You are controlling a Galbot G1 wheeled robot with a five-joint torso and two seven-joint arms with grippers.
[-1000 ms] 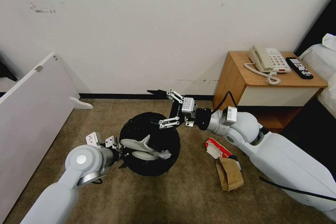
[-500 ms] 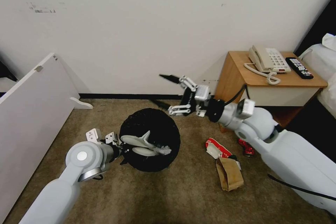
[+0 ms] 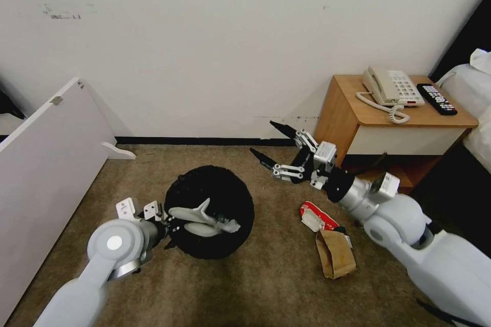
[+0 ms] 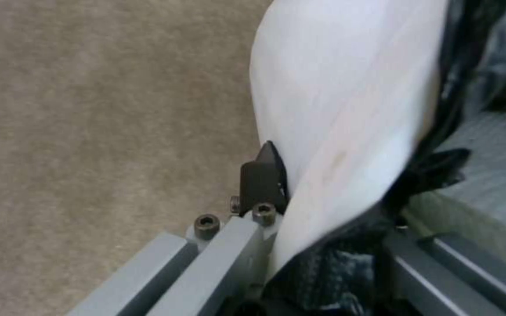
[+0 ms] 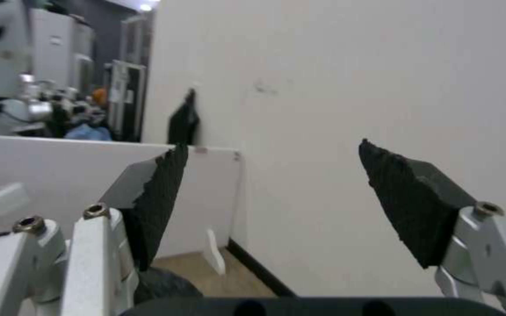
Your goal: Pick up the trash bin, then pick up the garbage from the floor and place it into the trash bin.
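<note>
The trash bin (image 3: 209,199), round and lined with a black bag, hangs just above the carpet with two white slippers (image 3: 197,215) and a crumpled paper inside. My left gripper (image 3: 169,222) is shut on the bin's near-left rim. In the left wrist view the white bin wall (image 4: 347,109) sits between the fingers (image 4: 262,175), with black bag (image 4: 440,171) on the inner side. My right gripper (image 3: 264,139) is open and holds nothing, in the air to the right of the bin; its black pads (image 5: 159,193) stand wide apart. Garbage on the floor: a red-white packet (image 3: 317,216) and a brown paper bag (image 3: 335,253).
A wooden nightstand (image 3: 353,112) with a phone (image 3: 391,87) and a remote (image 3: 437,98) stands at the right against the wall. A white board (image 3: 46,158) leans at the left. White bedding (image 3: 473,87) shows at the far right. Bare carpet lies in front.
My right gripper has drawn back from above the bin to the right, toward the nightstand, staying open. My left arm has shifted the bin slightly left.
</note>
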